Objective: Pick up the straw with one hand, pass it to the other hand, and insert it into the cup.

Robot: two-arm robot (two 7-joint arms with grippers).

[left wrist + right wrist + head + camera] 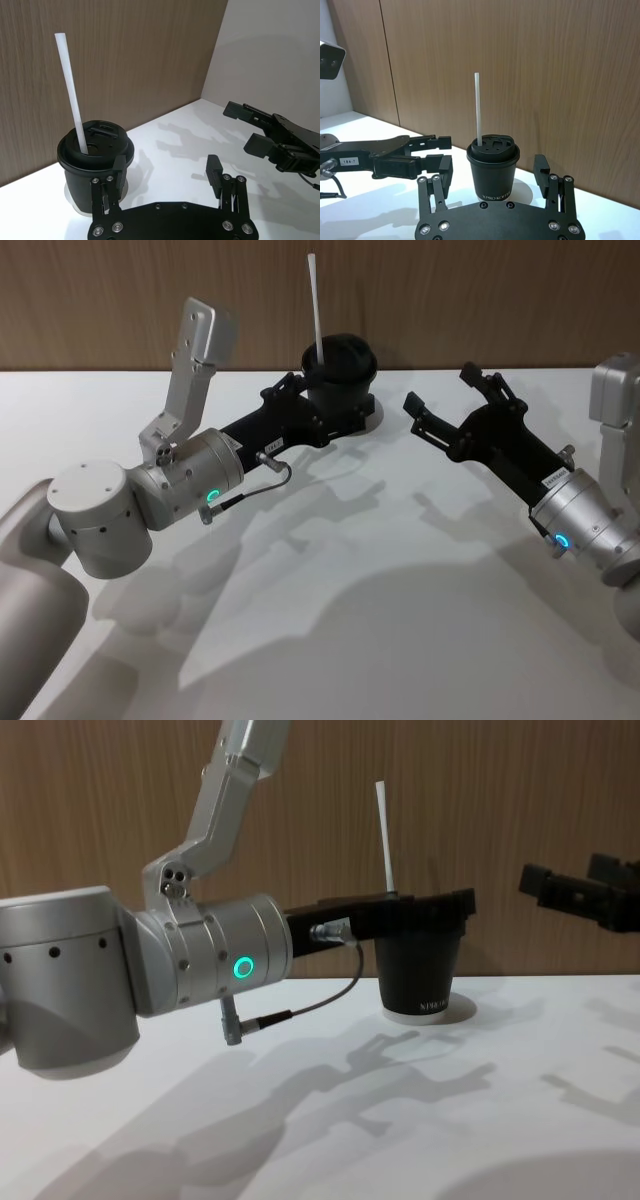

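The black lidded cup (pixel 343 368) stands at the back of the white table, near the wood wall. The white straw (pixel 315 302) stands upright in its lid, rising well above it. My left gripper (pixel 322 408) is open right at the cup. In the left wrist view one of its fingers (pixel 119 172) overlaps the near side of the cup (pixel 85 172), and nothing touches the straw (pixel 70 90). My right gripper (pixel 440 387) hangs open to the cup's right, apart from it and holding nothing. In the chest view the left gripper (pixel 420 905) crosses in front of the cup (pixel 420 975).
The wood-panelled wall (pixel 480 290) runs close behind the cup. The left arm's silver wrist with its green ring (pixel 190 480) and a dark cable (pixel 270 472) lies low over the table's left half. The white tabletop (pixel 380 600) spreads out in front.
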